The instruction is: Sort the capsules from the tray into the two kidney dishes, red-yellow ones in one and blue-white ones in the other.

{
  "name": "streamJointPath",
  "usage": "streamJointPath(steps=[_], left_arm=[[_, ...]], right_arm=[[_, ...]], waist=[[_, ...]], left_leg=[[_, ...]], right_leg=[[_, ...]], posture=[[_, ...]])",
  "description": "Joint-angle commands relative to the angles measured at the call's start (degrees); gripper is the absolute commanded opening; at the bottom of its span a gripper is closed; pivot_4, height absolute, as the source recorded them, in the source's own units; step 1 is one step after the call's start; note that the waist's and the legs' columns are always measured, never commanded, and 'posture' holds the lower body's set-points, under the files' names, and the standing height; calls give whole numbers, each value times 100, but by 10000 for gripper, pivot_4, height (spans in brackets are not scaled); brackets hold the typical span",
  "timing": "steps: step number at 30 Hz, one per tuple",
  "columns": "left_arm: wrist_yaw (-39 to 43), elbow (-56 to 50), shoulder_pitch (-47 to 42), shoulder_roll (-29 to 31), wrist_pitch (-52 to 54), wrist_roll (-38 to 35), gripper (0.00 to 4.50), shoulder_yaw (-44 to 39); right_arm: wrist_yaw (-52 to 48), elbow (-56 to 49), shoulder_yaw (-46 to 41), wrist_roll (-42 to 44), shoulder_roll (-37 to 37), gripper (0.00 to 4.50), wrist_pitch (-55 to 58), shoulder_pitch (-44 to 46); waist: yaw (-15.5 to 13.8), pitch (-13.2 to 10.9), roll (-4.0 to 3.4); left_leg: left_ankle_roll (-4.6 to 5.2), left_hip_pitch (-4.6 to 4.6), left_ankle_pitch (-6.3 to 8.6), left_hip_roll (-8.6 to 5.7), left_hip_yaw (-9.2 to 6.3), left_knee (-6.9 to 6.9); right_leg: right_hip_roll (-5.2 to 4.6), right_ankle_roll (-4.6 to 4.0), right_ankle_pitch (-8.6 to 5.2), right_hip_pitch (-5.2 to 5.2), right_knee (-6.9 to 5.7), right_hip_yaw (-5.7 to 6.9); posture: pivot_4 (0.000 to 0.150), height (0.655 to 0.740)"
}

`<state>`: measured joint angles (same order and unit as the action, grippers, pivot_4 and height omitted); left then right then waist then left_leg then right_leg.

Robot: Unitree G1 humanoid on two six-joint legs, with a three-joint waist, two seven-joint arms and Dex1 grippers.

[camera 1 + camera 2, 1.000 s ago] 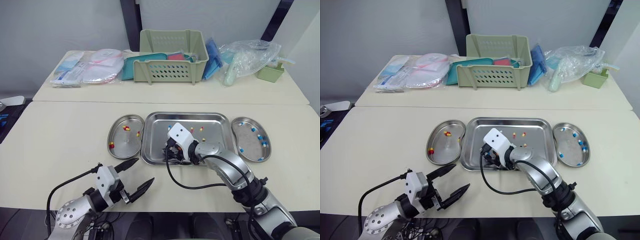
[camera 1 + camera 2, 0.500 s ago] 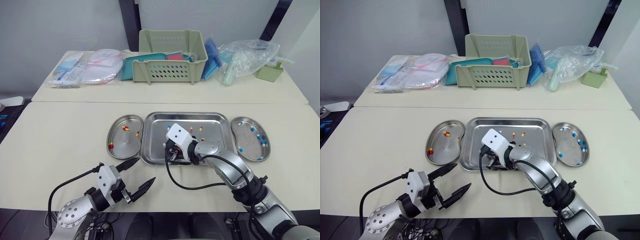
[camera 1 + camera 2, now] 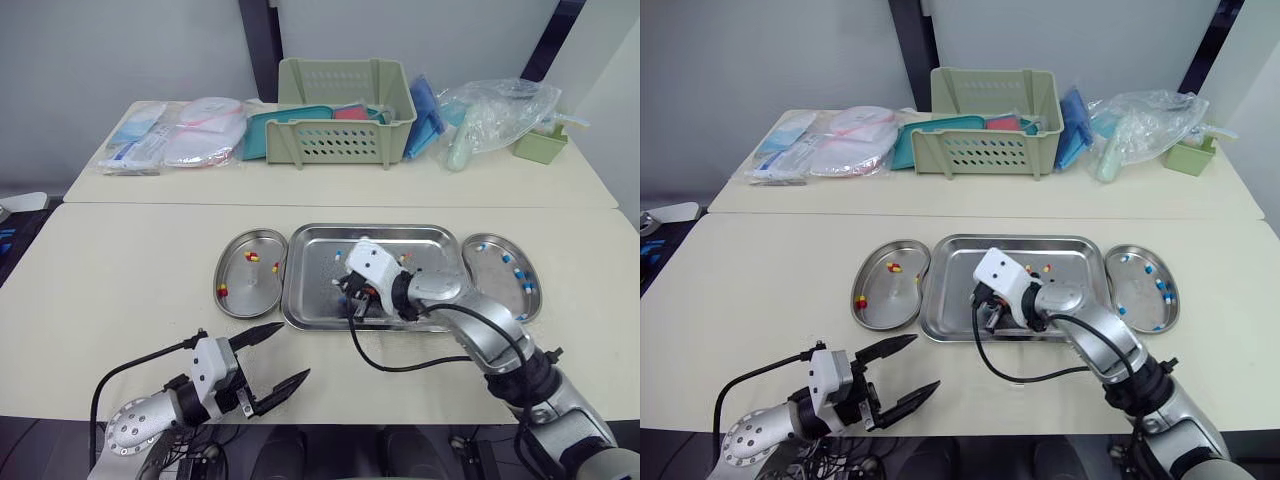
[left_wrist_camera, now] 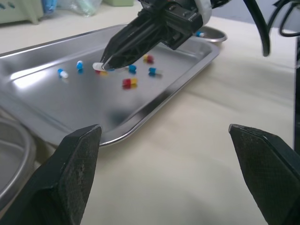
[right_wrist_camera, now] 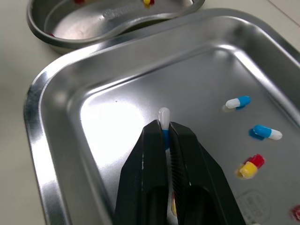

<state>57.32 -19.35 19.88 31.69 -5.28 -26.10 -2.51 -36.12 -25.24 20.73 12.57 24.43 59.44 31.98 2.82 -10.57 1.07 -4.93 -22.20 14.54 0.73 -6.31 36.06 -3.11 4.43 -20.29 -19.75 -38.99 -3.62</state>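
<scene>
My right gripper (image 3: 350,298) hangs low over the steel tray (image 3: 300,300), shut on a blue-white capsule (image 5: 163,117) whose white end sticks out past the fingertips. A few capsules lie loose in the tray, among them a blue-white capsule (image 5: 237,102) and a red-yellow capsule (image 5: 248,167). The left kidney dish (image 3: 240,290) holds red-yellow capsules. In the right kidney dish (image 3: 492,272) lie blue-white ones. My left gripper (image 3: 290,350) is open above the table's front edge, left of the tray, with nothing between its fingers.
On the far table stand a green basket (image 3: 345,110), flat packets (image 3: 185,135), a clear plastic bag (image 3: 495,115) and a small green cup (image 3: 541,146). Bare tabletop stretches to the left of the dishes and in front of the tray.
My right gripper has shifted to the right inside the tray. The left gripper has barely moved, still open.
</scene>
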Motion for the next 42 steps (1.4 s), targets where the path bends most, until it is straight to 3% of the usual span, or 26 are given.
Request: streamJointPath(steps=[1,9,14,20,26,35,42], left_arm=[[376,99,-157,139,-132,-308,45000,-189],[1134,411,-668,141,-215,-598,45000,-93],[1336,545,-821,7,-309,-521,45000,103],[1359,601,-939,-99,-298,-508,45000,227],[1358,662,-1094,-123,-303,-480,45000,310],[1210,554,-1083,-150,-260,-483,45000,311],[632,240,-993,-134,138,-588,45000,141]], right_arm=[[-230,-821,-964,626,327,213,596,-137],[-578,-1805,-3685,1566,1573,213,1696,-1365],[-644,-1791,-4811,1585,2086,213,1594,-2460],[-381,-1431,-5330,1523,2189,213,1462,-2906],[80,-1057,-5111,1342,2238,213,1292,-2836],[382,-823,-5150,1391,2240,22994,1227,-2689],[17,-918,-5358,1561,2406,44282,859,-2988]], waist=[[-23,0,-1],[-114,-1,-2],[-103,1,-5],[-78,2,-6],[-94,2,-6],[-94,2,-7],[-101,2,-7]], left_leg=[[0,-6,0,0,-2,0],[1,-40,0,-2,-2,3],[1,-42,-1,-2,4,4],[2,-29,-1,0,10,5],[2,-32,-1,-1,10,5],[2,-34,-1,-1,10,6],[2,-34,-2,-1,9,6]], right_leg=[[0,0,0,-2,0,2],[0,0,0,-31,2,7],[0,0,0,-32,1,3],[1,0,1,-24,-5,-3],[1,0,1,-23,-2,-3],[0,0,1,-24,-2,-3],[0,0,1,-24,-2,-2]], posture=[[1500,7400],[1500,7400],[1500,7400],[1500,7400],[1500,7400],[1500,7400],[1500,7400]])
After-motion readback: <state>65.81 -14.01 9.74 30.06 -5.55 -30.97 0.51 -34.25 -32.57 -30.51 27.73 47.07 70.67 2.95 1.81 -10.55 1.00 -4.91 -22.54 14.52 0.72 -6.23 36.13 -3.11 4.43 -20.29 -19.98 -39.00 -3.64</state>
